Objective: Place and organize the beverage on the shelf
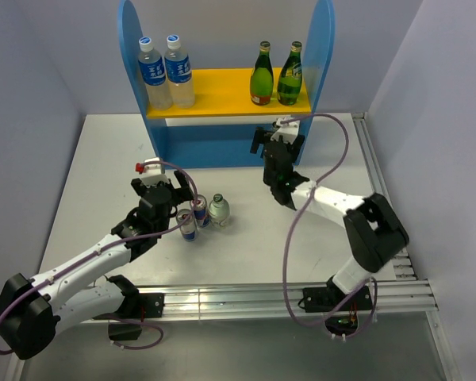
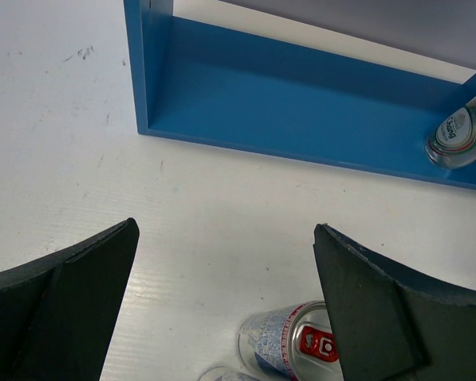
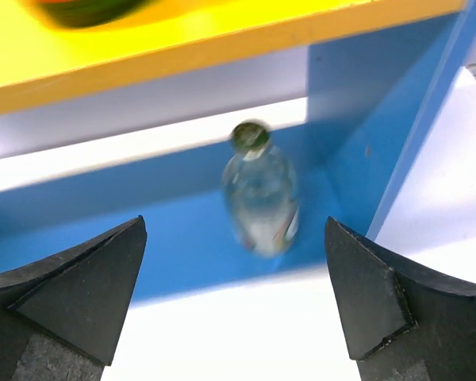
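Left end effector (image 2: 224,238) released, fingers wide, above cans (image 1: 188,225) mid-surface (image 1: 103,175). Right end effector (image 3: 234,226) released, facing small clear bottle (image 3: 260,198) inside shelf (image 1: 214,147), far edge.

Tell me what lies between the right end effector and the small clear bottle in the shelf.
Nothing. Right wrist view: only bare table and shelf floor separate the right end effector from the small clear bottle.
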`<act>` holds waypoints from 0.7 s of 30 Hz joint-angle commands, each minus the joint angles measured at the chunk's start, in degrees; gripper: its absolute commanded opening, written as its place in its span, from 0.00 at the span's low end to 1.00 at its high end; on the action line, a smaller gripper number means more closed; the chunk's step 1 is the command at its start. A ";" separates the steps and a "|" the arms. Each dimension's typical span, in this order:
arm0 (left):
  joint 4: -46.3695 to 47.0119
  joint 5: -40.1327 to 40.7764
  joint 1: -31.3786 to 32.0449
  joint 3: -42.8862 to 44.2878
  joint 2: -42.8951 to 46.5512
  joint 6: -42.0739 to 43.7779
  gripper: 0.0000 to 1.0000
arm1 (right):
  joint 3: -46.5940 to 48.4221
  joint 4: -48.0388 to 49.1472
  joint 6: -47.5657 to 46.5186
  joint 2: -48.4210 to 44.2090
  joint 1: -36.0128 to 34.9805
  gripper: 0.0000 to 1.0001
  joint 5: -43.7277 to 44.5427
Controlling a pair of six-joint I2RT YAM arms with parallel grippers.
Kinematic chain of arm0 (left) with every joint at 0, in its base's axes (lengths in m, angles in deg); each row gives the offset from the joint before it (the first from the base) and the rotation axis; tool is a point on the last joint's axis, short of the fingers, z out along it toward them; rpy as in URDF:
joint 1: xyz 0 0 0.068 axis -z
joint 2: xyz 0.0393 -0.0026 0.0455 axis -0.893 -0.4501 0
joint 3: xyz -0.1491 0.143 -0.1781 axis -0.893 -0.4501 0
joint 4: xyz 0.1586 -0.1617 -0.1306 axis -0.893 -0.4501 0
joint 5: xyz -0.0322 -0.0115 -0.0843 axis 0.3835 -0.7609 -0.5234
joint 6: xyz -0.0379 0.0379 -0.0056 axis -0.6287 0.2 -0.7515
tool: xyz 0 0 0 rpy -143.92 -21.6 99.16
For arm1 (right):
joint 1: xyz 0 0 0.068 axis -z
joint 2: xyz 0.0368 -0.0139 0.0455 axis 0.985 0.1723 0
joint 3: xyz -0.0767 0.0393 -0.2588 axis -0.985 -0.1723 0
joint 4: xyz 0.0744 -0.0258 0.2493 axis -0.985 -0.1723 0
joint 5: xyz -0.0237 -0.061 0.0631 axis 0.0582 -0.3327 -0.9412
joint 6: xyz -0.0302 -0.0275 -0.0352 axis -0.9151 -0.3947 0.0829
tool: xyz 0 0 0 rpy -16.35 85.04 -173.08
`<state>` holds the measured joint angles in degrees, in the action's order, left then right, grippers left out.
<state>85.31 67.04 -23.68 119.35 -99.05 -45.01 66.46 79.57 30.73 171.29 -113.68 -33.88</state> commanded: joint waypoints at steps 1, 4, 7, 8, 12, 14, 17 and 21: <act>1.31 0.63 -0.11 2.31 1.34 -0.11 0.99 | -4.34 -1.55 3.72 -8.25 -4.44 1.00 2.30; 1.31 0.63 -0.11 2.49 1.16 -0.11 0.99 | -7.95 -4.72 7.07 -13.88 -10.50 0.99 -0.34; 1.05 0.46 -0.02 2.58 1.16 -0.20 0.99 | -9.01 -7.79 8.74 -15.73 -17.17 0.95 -1.21; 0.96 0.55 -0.11 2.58 1.16 -0.28 0.99 | -9.36 -8.58 10.31 -16.08 -18.41 0.95 -2.00; 1.04 0.55 -0.02 2.40 1.69 -0.28 0.99 | -10.77 -9.20 12.52 -15.92 -22.90 0.93 -3.68; 1.22 0.46 -0.02 2.31 1.78 -0.28 0.99 | -10.33 -9.46 12.96 -14.43 -24.84 0.93 -3.94; 0.96 0.55 -0.11 2.49 1.51 -0.28 0.99 | -9.45 -9.29 13.31 -12.75 -26.33 0.92 -4.56; 1.05 0.72 -0.02 2.40 1.60 -0.28 0.99 | -8.31 -8.94 13.58 -10.03 -27.57 0.91 -5.08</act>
<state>85.34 67.04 -23.68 119.35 -98.44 -45.01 55.99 69.93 42.69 160.01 -140.39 -38.86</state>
